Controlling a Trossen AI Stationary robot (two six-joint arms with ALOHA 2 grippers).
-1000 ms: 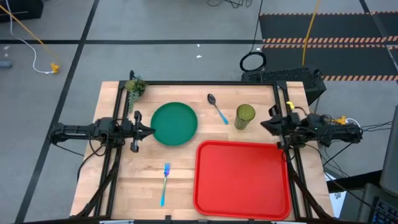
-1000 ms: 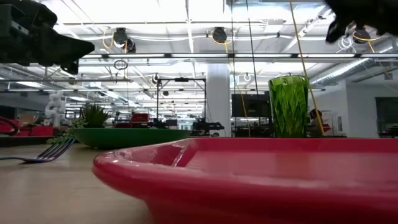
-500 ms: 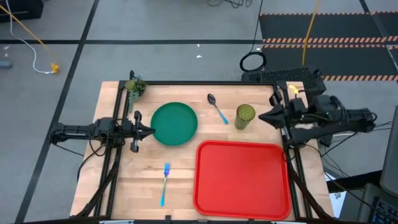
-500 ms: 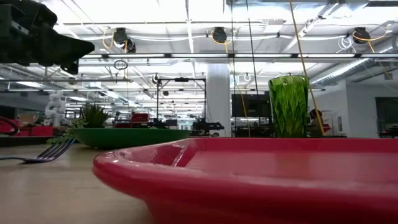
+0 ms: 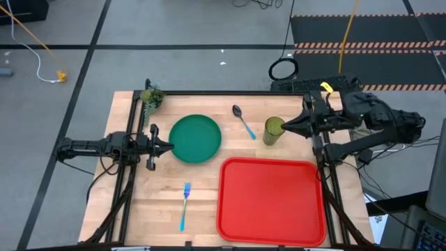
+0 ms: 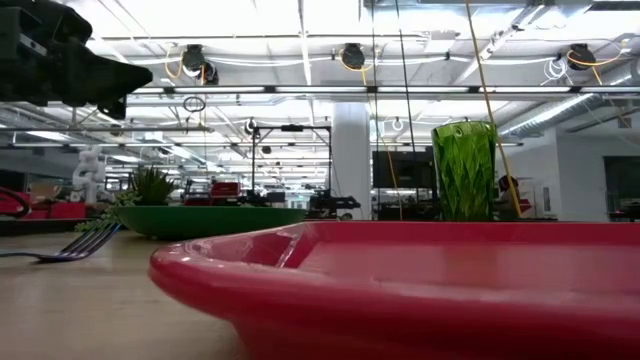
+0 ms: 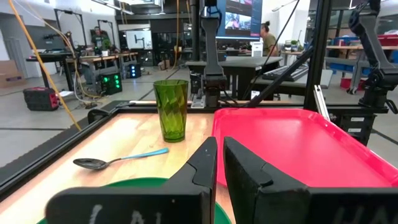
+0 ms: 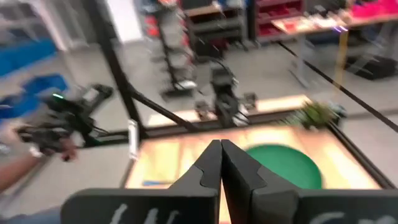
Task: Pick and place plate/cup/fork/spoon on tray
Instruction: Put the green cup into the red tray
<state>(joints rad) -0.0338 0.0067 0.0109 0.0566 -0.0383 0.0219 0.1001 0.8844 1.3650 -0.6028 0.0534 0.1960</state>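
Right pincer [image 5: 287,128], fingers pressed together and holding nothing, sits right of centre in the high view, its tip just beside the cup [image 5: 274,130]. Left pincer [image 5: 169,147], nearly closed and empty, waits at the left edge of the plate [image 5: 195,138]. Spoon [image 5: 243,121] lies between plate and cup. Fork [image 5: 185,203] lower left of centre. Tray [image 5: 271,201] lower right, bare.

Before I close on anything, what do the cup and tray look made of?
The cup: likely translucent green plastic, possibly glass; light passes through its faceted, glossy wall. The tray: seemingly bright-red moulded plastic, semi-gloss, with soft highlights along its rounded raised rim.
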